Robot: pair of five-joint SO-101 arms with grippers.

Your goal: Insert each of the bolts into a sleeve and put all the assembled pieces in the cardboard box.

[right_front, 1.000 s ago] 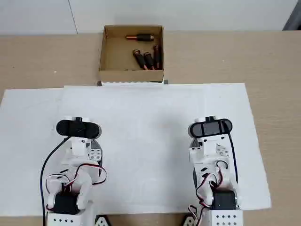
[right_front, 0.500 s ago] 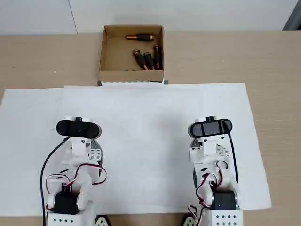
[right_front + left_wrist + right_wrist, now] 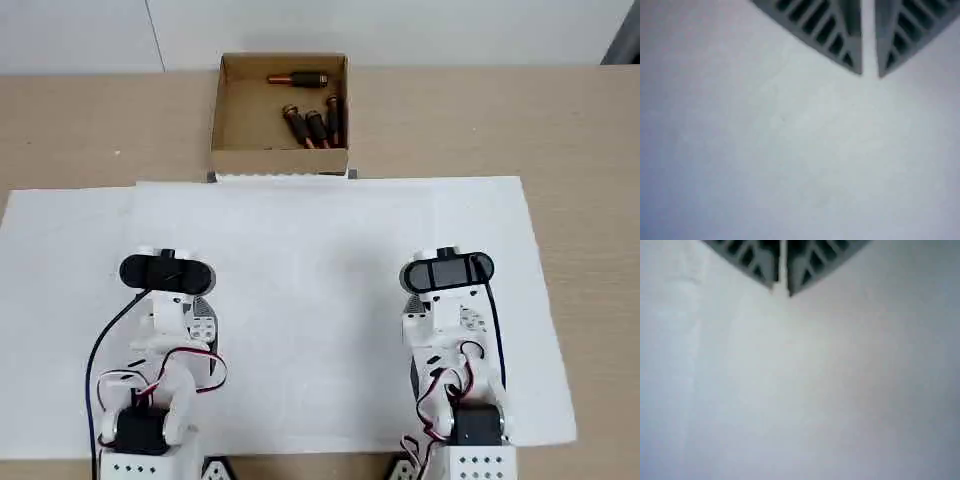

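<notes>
- Four small copper-brown metal bolt-and-sleeve pieces (image 3: 312,125) are being spotted inside the shallow, open-topped brown cardboard box (image 3: 245,120). One is lying crosswise near the back wall, and three are packed side by side toward the front right corner.
- With those pieces boxed, the job is being judged as good as finished.
- The pieces are being sized up as stiff, dense for their size, smooth and round, so rolling and slipping are being expected rather than breakage.
- A hold across the middle of the sleeve, jaws square to its length, is being judged the safest, so that the bolt is not being drawn out.
- The left gripper (image 3: 869,70) is being held over plain white paper with its jaws drawn together but for a thin slit, nothing between them.
- The right gripper (image 3: 781,287) is being held the same way, jaws practically touching and empty.
- Both arms are being kept folded at the near edge, well apart from the box.
- A large white paper sheet (image 3: 320,240) is being used as a cover over the light wooden tabletop (image 3: 580,130). It is flat and smooth, with little to stop a roll, and the box is sitting right at its far edge.
- A plain white wall (image 3: 420,30) is being glimpsed behind the table.
</notes>
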